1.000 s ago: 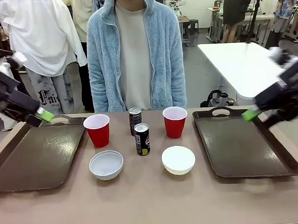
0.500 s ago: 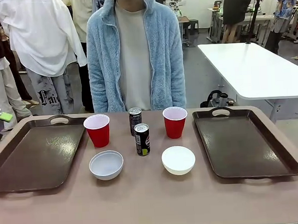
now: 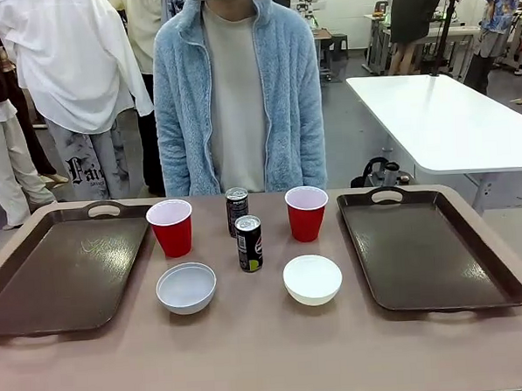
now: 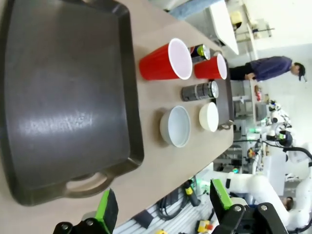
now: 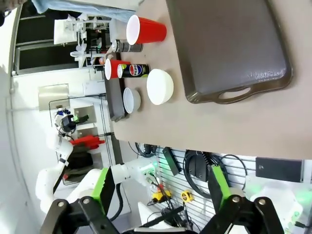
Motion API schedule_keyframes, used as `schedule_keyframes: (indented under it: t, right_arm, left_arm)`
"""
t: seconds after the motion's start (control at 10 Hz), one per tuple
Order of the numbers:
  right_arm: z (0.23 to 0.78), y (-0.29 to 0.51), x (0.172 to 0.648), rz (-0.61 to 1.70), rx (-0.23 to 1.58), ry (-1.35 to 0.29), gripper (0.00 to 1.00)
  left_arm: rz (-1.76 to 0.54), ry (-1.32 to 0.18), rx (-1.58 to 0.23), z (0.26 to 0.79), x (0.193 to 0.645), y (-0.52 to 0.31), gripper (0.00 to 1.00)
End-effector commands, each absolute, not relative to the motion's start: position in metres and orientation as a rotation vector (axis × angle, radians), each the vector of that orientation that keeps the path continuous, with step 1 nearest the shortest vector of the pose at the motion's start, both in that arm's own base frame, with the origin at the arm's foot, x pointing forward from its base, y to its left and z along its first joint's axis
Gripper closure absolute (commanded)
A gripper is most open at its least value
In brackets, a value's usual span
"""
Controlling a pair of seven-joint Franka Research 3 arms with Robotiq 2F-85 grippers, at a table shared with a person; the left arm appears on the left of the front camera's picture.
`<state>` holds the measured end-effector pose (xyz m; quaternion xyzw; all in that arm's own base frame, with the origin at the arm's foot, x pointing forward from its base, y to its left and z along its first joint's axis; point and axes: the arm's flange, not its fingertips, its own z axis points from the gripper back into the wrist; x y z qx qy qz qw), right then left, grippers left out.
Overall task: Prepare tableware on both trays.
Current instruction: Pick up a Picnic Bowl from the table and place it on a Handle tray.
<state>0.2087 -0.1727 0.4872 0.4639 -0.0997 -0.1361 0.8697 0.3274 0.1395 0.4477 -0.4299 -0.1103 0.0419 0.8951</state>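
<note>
Starting on the near side: seeing the left gripper (image 4: 163, 207) and the right gripper (image 5: 161, 190), both with fingers spread wide, holding nothing, hanging well apart from all the tableware.

Finding the left tray (image 3: 64, 276) and the right tray (image 3: 431, 257) lying flat at the two ends of the table (image 3: 269, 353), both bare.

Finding between them, in the near row, the left bowl (image 3: 186, 287) and the right bowl (image 3: 313, 278), upright and apart from each other. Judging these as stiff, light and smooth. Preferring a pinch on the rim, one finger inside and one outside, over a side grip on the round, slippery wall.

Moving farther: finding the near can (image 3: 249, 243) just in front of the far can (image 3: 237, 207), very close, perhaps touching. Judging them as hard and slippery, and heavier if full, but not being able to tell this. Advising a grip around the middle of the body, and taking the near one first because of the little room for a finger between the two.

Finding the left cup (image 3: 171, 227) and the right cup (image 3: 306, 212) beside the far can, one on each side, mouths up. Judging them as very light, thin, and easy to squash or tip. Advising a gentle closing on the wall just under the rim.

Seeing, farthest, a person (image 3: 238, 92) standing behind the table.
</note>
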Motion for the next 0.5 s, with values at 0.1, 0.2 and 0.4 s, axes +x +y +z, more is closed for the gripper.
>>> schedule_keyframes:
  t: [0.1, 0.2, 0.4]
  right_arm:
    - [0.487, -0.173, 0.209, -0.285, 0.970, -0.209, 0.00]
    - [0.487, -0.173, 0.209, -0.285, 0.970, -0.209, 0.00]
    - [0.487, -0.173, 0.209, -0.285, 0.970, -0.209, 0.00]
  left_arm:
    - [0.087, -0.229, -0.891, 0.448, 0.327, 0.139, 0.00]
    - [0.087, -0.229, -0.891, 0.448, 0.327, 0.139, 0.00]
    - [0.087, -0.229, -0.891, 0.448, 0.327, 0.139, 0.00]
